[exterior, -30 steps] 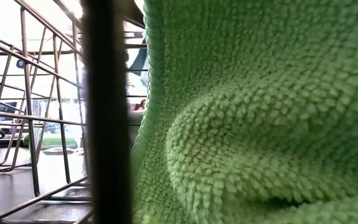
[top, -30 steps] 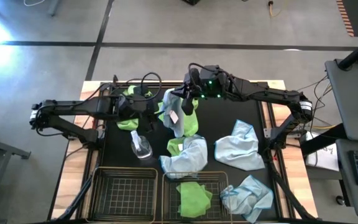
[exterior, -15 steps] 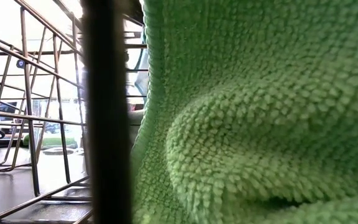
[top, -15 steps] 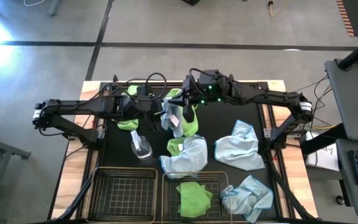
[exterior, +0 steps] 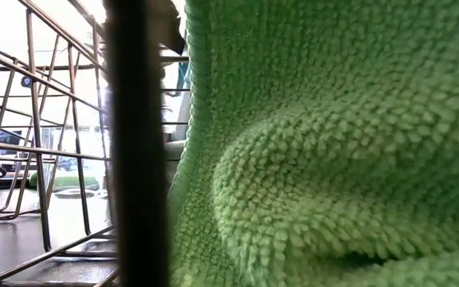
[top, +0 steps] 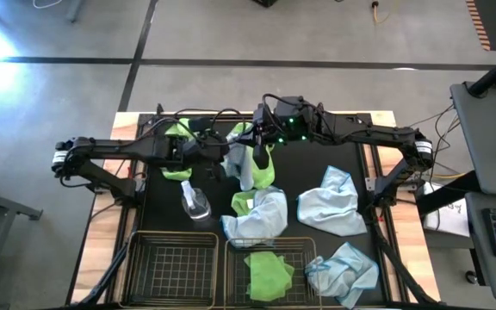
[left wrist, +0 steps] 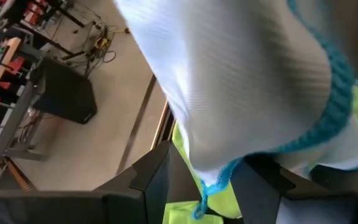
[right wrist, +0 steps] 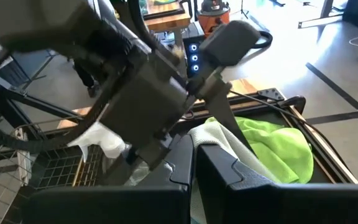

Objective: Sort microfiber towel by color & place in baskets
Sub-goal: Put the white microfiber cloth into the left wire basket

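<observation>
My right gripper (top: 259, 145) is shut on a pale blue microfiber towel (top: 243, 165) over the far middle of the black mat. A lime green towel (top: 266, 170) shows right beside it; whether that one hangs along, I cannot tell. My left gripper (top: 224, 162) is open at the hanging towel's left side. In the left wrist view the towel's teal-edged lower corner (left wrist: 211, 180) sits between its fingers. Two black wire baskets stand at the near edge: the left one (top: 172, 269) holds nothing I can see, and the right one (top: 241, 258) holds a green towel (top: 269, 272). My right gripper pinches a bunched upper part of the pale blue towel (right wrist: 209, 132) between its two fingers, coming nearly level from the table's right. The towel hangs slack below the fingers. My left gripper's fingers (left wrist: 154, 183) stand on either side of the towel's lower corner; whether they touch it, I cannot tell.
A clear spray bottle (top: 194, 203) stands on the mat near the left basket. More towels lie around: green at the far left (top: 176, 148), pale blue over green (top: 258, 215), pale blue at the right (top: 332, 203) and beside the right basket (top: 344, 272). The low view is filled by basket wire (exterior: 130, 143) and green cloth (exterior: 333, 159).
My left gripper has moved toward the table's right and down a little, up to the hanging pale blue towel, staying open. The towel still hangs from my right gripper, which has hardly moved.
</observation>
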{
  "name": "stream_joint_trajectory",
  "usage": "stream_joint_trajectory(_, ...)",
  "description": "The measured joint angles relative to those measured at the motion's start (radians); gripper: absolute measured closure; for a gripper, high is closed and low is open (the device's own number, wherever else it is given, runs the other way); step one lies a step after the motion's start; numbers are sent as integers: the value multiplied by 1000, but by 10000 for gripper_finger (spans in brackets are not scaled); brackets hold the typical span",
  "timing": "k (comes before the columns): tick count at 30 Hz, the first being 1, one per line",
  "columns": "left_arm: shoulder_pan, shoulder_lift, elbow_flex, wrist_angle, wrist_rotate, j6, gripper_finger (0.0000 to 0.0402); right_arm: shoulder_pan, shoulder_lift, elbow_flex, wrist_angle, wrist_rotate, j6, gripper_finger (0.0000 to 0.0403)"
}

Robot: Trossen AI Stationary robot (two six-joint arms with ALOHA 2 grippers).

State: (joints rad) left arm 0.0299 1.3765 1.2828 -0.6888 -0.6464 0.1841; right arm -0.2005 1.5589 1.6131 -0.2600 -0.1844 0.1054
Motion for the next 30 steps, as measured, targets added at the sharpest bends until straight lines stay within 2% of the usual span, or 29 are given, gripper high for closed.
stream_joint_trajectory(6,0,38,1,-1,1,24,260,0,0,0,-1,0,-3,394)
stream_joint_trajectory(13,-5,73,102,-98,12,5,260,-3,0,0,-29,7,-14,394)
stream_joint_trajectory(20,-5,83,193,-183,62,-44,261,-3,0,0,-55,131,-65,394)
stream_joint_trajectory(24,-5,81,195,-184,62,-46,262,-3,0,0,-55,140,-73,394)
stream_joint_trajectory(30,-5,79,195,-184,63,-47,294,-3,0,0,-55,139,-72,394)
